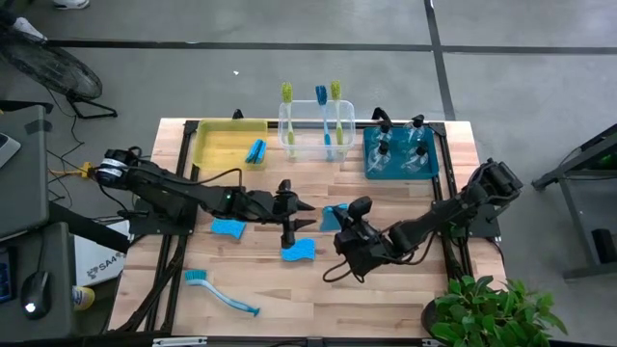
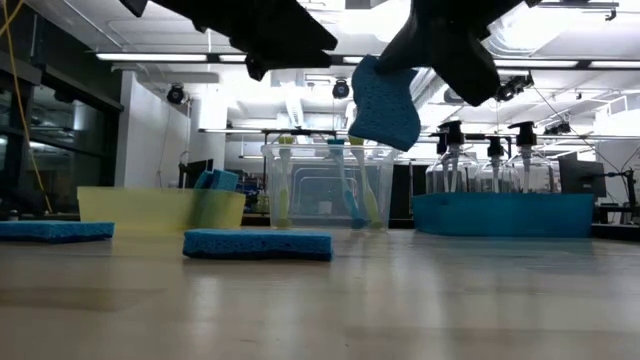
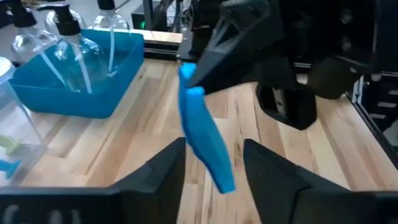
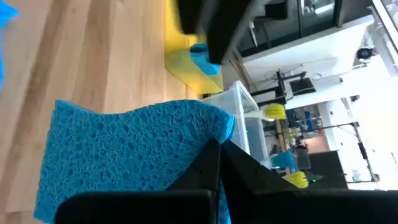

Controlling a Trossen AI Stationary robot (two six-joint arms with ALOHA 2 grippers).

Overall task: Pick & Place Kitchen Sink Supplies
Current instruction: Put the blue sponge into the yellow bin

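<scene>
— Two pincers at mid-table: right gripper (image 1: 339,216) clamped on a bright-blue rectangular foam sponge (image 2: 385,102), held aloft; left gripper (image 3: 214,163) parted just short of it.

— Could drop onto the wooden table (image 1: 386,299) if released before properly pinched.

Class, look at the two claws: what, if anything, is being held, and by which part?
The right claw holds a blue sponge by one edge, lifted off the table. The left claw holds nothing.
</scene>
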